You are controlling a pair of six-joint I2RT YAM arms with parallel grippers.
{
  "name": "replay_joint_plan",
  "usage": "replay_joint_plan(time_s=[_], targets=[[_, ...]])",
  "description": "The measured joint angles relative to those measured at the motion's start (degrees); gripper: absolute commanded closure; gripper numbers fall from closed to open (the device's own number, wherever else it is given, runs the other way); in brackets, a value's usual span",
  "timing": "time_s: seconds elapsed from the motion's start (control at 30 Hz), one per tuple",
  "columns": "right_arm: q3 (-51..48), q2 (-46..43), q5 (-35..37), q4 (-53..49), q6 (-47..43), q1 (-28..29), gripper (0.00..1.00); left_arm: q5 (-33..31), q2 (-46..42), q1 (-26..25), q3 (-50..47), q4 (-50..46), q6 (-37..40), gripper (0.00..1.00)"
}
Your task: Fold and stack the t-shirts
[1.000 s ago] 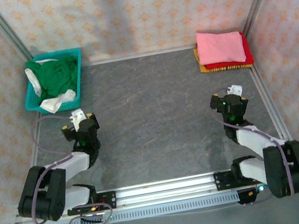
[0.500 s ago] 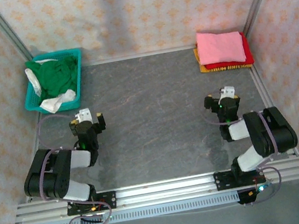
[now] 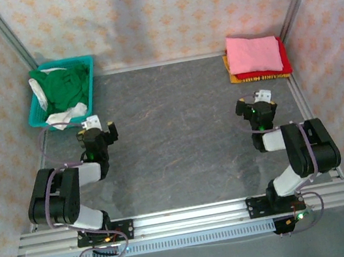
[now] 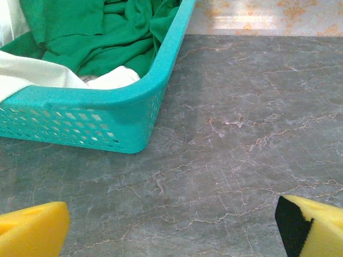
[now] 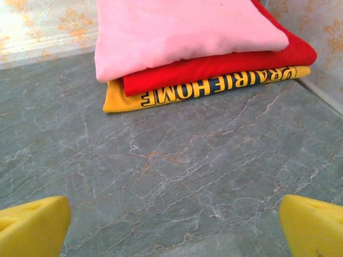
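Top external view showed the left gripper (image 3: 99, 125) low over the grey table (image 3: 177, 121), just in front of the near edge of the teal basket (image 3: 91, 82), with its fingers spread wide and nothing between them. Inside the basket lay a crumpled dark green t-shirt (image 3: 62, 84), and a white t-shirt (image 3: 64, 116) spilled over the near rim. The right gripper (image 3: 256, 98) sat low on the other side of the table, equally wide and empty, pointing toward the far right corner. In that corner stood a folded stack: the light pink t-shirt (image 3: 253, 54) on top, the red t-shirt (image 3: 285, 61) under it, and the orange-yellow t-shirt (image 3: 243, 78) at the bottom. Left wrist view had the two yellow pads (image 4: 32, 227) at the lower corners of the picture, far apart, with bare table between them; the basket's rounded corner rose just ahead to the left, green cloth heaped in it and white cloth lying against the rim. Right wrist view had its yellow fingertips (image 5: 32, 225) likewise at opposite lower corners, holding nothing, and the three-shirt stack lay ahead on the table, apart from the gripper, with dark lettering along the folded edge of the bottom shirt
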Motion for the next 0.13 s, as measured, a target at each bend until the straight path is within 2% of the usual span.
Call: replay_joint_plan(time_s=[0.13], targets=[[0.11,0.02,-1.18,-0.87,-0.02,-0.22,0.01,0.00,0.00,0.00,0.00,-0.07,0.00,0.00]])
